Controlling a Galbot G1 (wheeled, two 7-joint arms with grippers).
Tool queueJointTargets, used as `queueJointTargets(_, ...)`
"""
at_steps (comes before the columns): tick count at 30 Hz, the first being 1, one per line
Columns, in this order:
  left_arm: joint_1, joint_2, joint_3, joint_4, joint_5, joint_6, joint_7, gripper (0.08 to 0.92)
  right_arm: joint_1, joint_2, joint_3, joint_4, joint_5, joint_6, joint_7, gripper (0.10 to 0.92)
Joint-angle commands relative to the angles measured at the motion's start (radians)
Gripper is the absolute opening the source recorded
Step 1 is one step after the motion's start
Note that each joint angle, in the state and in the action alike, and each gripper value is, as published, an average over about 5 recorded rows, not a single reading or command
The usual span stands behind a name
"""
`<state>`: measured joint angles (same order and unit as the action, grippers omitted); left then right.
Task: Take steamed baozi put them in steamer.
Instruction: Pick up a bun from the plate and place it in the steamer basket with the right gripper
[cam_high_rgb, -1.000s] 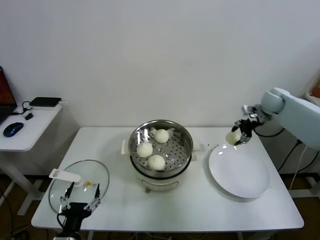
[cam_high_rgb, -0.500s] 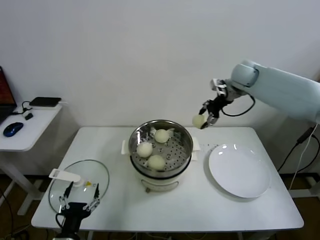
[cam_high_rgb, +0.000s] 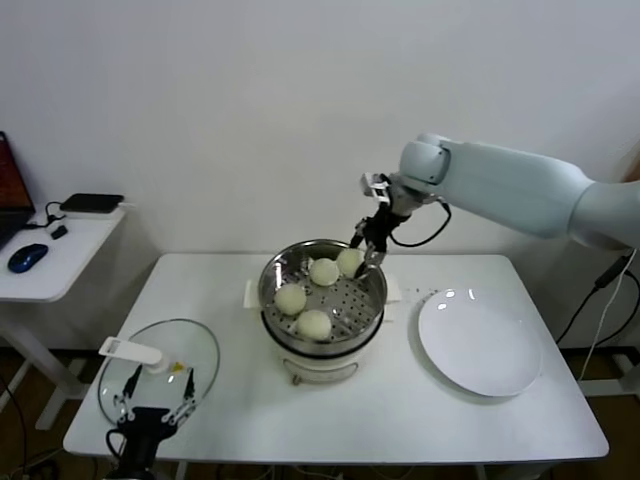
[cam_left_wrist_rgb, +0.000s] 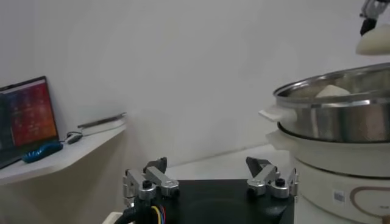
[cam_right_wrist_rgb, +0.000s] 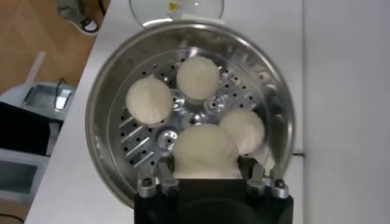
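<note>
The shiny steel steamer (cam_high_rgb: 276, 275) stands on its white cooker base at the table's middle. Three off-white baozi lie on its perforated floor (cam_high_rgb: 323, 271) (cam_high_rgb: 290, 298) (cam_high_rgb: 314, 324). My right gripper (cam_high_rgb: 362, 252) is shut on a fourth baozi (cam_high_rgb: 349, 262) and holds it over the steamer's far right part. In the right wrist view the held baozi (cam_right_wrist_rgb: 204, 153) sits between the jaws above the steamer (cam_right_wrist_rgb: 103, 109), with the three others below. My left gripper (cam_high_rgb: 156, 398) is open and empty, held well above the table's front left.
A flat white plate (cam_high_rgb: 480, 345) lies right of the steamer, bare. A round glass lid (cam_high_rgb: 190, 355) with a white handle lies at front left. A side desk (cam_high_rgb: 60, 255) with a mouse stands at far left.
My right gripper has carried the baozi leftward from above the plate to over the steamer's far right part. The left arm has not moved.
</note>
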<state>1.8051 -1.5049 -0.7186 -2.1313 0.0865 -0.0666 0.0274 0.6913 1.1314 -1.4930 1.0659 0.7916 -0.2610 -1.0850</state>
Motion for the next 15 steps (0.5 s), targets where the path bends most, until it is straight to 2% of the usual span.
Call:
queueJointTargets(1,0.005,0.003,-0.002,0.003,-0.002,-0.002,-0.001,0.823,-0.079,0.037,-0.022,0.008,-0.02,-0.015,0.017,0.679)
queueJointTargets(15,0.005,0.005,-0.002,0.012,-0.002,-0.004,-0.001,0.823,-0.121,0.024,-0.018,-0.017,-0.072,-0.01,0.02,0.679)
